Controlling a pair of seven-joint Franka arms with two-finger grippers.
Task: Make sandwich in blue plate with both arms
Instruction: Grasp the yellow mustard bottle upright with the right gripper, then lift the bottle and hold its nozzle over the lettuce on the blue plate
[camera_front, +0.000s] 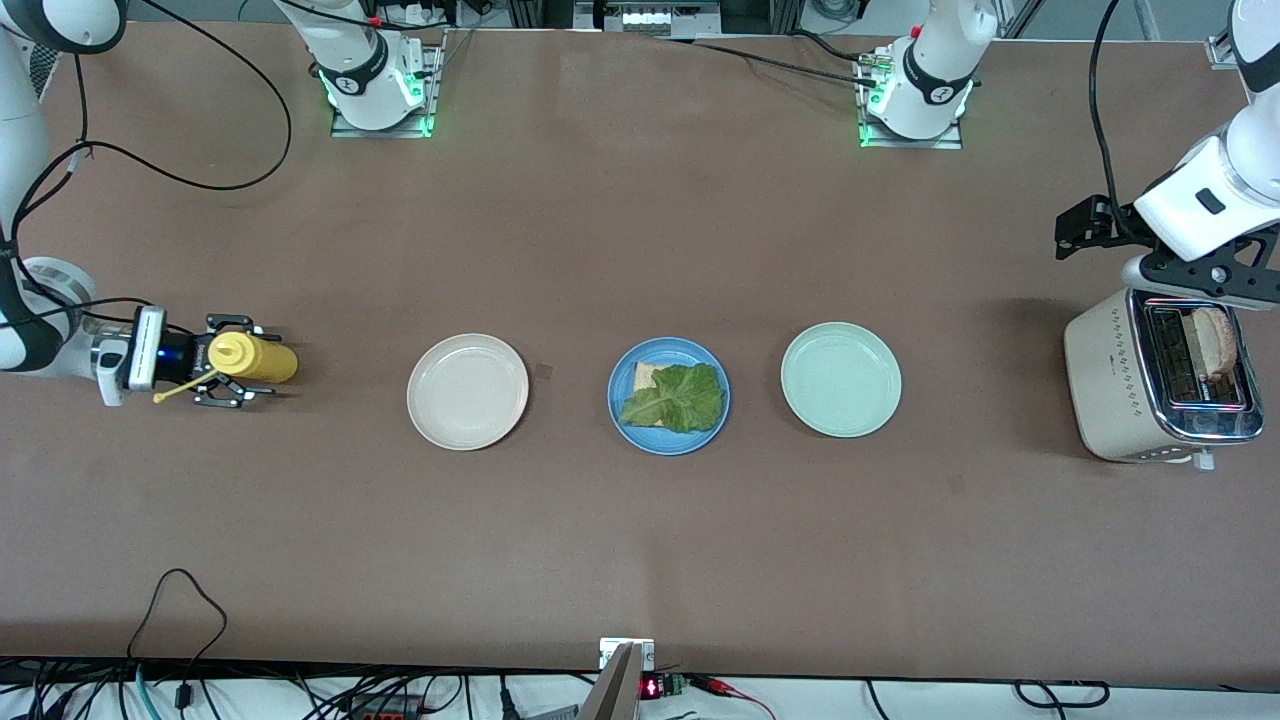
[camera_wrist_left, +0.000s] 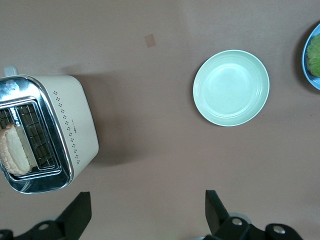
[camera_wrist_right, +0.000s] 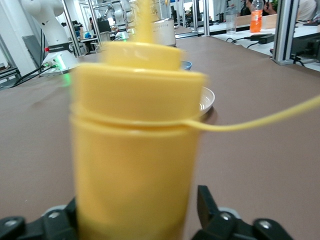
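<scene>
Filling the right wrist view: yellow bottle (camera_wrist_right: 132, 145).

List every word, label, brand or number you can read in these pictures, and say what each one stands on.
None can be read.
toaster: a small dark mark on its side, too small to read.
right arm's wrist block: faint print, too small to read.
yellow bottle, blue plate: no text.
</scene>
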